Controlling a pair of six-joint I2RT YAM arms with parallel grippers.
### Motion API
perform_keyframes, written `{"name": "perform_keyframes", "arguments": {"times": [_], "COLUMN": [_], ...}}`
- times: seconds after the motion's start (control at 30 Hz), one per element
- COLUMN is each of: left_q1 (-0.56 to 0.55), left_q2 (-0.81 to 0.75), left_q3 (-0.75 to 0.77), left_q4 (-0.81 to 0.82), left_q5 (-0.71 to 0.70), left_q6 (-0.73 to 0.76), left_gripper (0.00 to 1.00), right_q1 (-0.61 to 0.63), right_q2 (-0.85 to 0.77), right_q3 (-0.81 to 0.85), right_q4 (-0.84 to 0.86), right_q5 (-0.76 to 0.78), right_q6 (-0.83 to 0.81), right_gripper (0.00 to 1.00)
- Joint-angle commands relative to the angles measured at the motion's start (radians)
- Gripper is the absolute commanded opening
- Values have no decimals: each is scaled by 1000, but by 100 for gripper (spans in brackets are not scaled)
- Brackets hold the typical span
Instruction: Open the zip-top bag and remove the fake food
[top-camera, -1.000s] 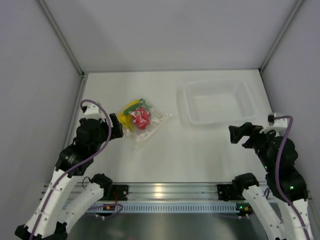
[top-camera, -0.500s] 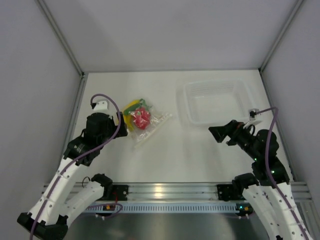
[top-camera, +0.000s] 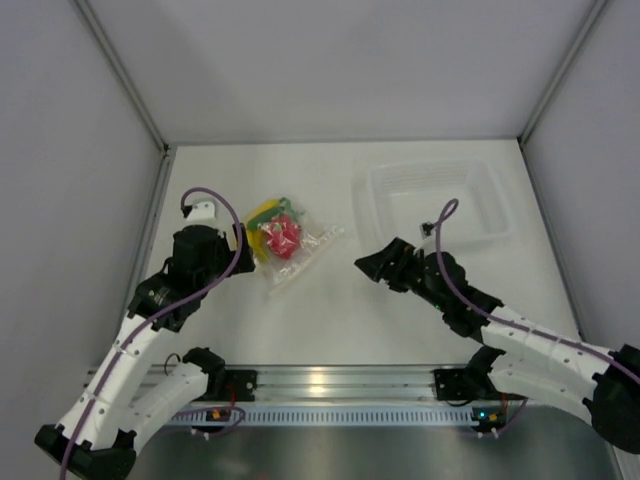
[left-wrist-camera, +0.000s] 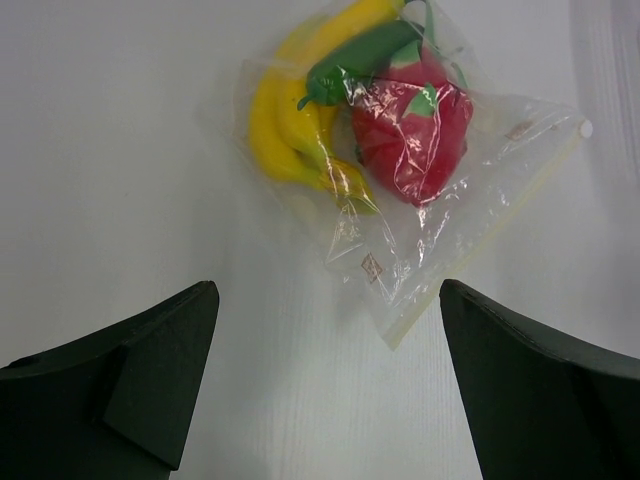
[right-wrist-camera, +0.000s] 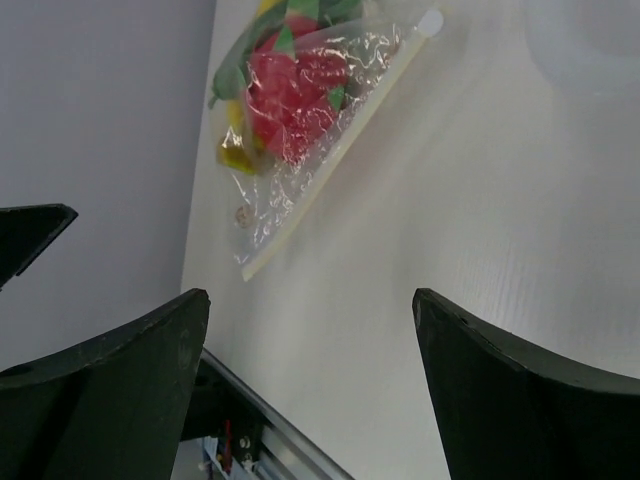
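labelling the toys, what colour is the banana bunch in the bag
Yellow; the banana bunch shows best in the left wrist view.

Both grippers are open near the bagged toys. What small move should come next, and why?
Probably ease the right gripper closer to the zip-strip edge of the small clear plastic zip-top bag. Both it and the left gripper are open and hold nothing; the bag lies on the white table, yellow toy bananas and red toy fruit inside, with a gap between it and the right gripper.
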Motion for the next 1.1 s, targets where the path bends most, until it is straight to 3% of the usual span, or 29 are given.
{"name": "perform_keyframes", "arguments": {"times": [0.0,0.1,0.23,0.37,0.43,0.57,0.73,1.07], "left_q1": [4,4,4,3,3,4,3,3], "left_q2": [-12,-15,-15,-18,-21,-19,-15,1], "left_q3": [-8,-8,-8,-8,-8,-8,-10,-8], "left_q4": [51,53,53,54,54,54,54,54], "left_q5": [-23,-20,-14,0,-2,-2,3,12], "left_q6": [13,13,12,10,8,10,10,10], "left_gripper": [99,99,99,99,99,99,99,99], "right_q1": [155,228,238,223,214,212,199,169], "right_q2": [109,264,526,706,790,908,1034,1165], "right_q3": [29,62,112,152,188,285,325,420], "right_q4": [243,360,651,815,843,796,859,902], "right_q5": [352,413,333,275,254,251,255,214], "right_q6": [109,152,92,97,100,101,149,154], "right_gripper": [84,82,79,73,68,66,64,58]}}
